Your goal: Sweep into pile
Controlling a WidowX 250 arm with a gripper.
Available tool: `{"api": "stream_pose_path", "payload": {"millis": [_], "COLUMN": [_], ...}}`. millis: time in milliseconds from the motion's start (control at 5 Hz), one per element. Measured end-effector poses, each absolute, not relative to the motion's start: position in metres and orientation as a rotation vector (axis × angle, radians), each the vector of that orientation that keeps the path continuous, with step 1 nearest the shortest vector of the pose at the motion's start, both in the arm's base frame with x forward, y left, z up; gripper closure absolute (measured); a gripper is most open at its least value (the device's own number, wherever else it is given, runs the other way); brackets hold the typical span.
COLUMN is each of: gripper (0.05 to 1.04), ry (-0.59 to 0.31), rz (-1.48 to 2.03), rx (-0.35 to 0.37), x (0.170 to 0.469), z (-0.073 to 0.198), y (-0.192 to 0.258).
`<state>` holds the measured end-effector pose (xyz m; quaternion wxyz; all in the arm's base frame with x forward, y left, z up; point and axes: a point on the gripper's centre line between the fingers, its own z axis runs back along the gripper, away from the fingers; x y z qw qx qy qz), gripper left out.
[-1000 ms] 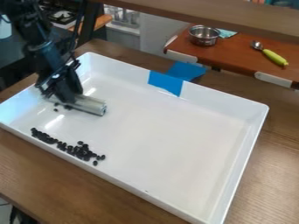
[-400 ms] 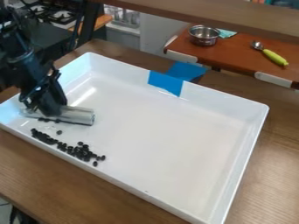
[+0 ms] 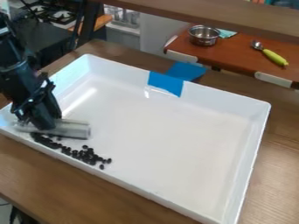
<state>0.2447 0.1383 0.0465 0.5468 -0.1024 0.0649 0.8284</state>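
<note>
Down at the left corner of the white tray (image 3: 169, 131), the black hand (image 3: 42, 121) is clamped on a silvery tube (image 3: 74, 130), right by the black beans (image 3: 88, 156), which are strung out along the front wall. Blue tape (image 3: 166, 83) on the back wall btw, w/ a metal bowl (image 3: 204, 36) beyond, fwiw.

"From where are you watching the tray (image 3: 175, 140)?"
"Over my remote feed, I'm looking down at a slant, from above the near side of the wooden surface (image 3: 76, 188)."
"And which way are you facing?"
"I'm facing across the tray, toward the red-brown surface (image 3: 236, 54) behind. My camera is sitting fairly near; the tray is spanning most of my view."
</note>
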Motion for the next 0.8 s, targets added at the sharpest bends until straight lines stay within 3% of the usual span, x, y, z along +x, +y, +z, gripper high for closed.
{"api": "stream_pose_path", "payload": {"millis": [600,800], "gripper": [0.745,0.745], "ry": [0.164,0.176], "rz": [1.909,1.851], "rx": [-0.213,-0.258], "x": [0.242,0.255], "z": [0.047,0.053], "y": [0.100,0.082]}}
